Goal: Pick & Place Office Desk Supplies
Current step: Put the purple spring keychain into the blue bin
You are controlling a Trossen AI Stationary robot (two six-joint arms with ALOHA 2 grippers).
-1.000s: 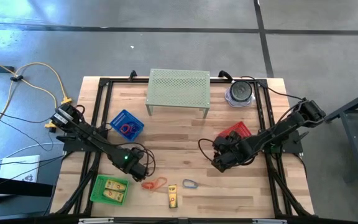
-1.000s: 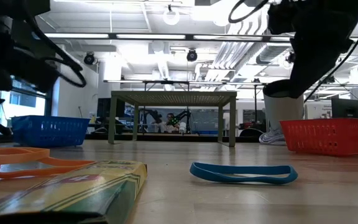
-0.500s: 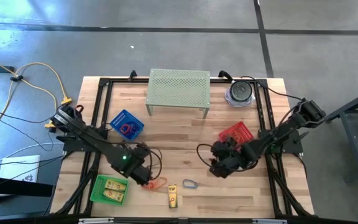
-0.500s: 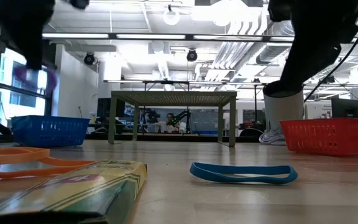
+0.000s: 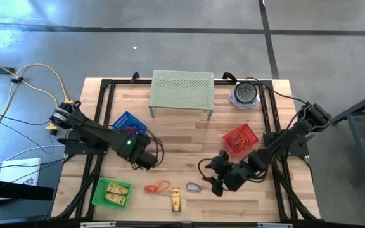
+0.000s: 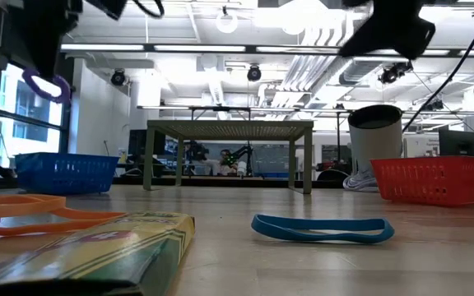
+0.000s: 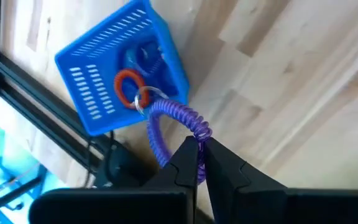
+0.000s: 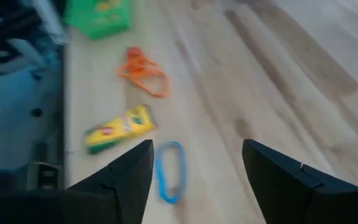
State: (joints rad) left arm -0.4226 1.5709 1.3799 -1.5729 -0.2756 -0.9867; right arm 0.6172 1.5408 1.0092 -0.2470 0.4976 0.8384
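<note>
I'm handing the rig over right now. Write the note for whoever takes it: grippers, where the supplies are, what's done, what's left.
Left gripper: shut on the purple coil loop, lifted off the table near the blue basket.
Right gripper: open, empty, hovering near the blue loop.
Done: loops in the blue basket and in the red basket; yellow blocks in the green basket.
Left: drop the purple coil loop, probably in the blue basket; then pick up the blue loop, the orange loops and the yellow box at the table's front.
</note>
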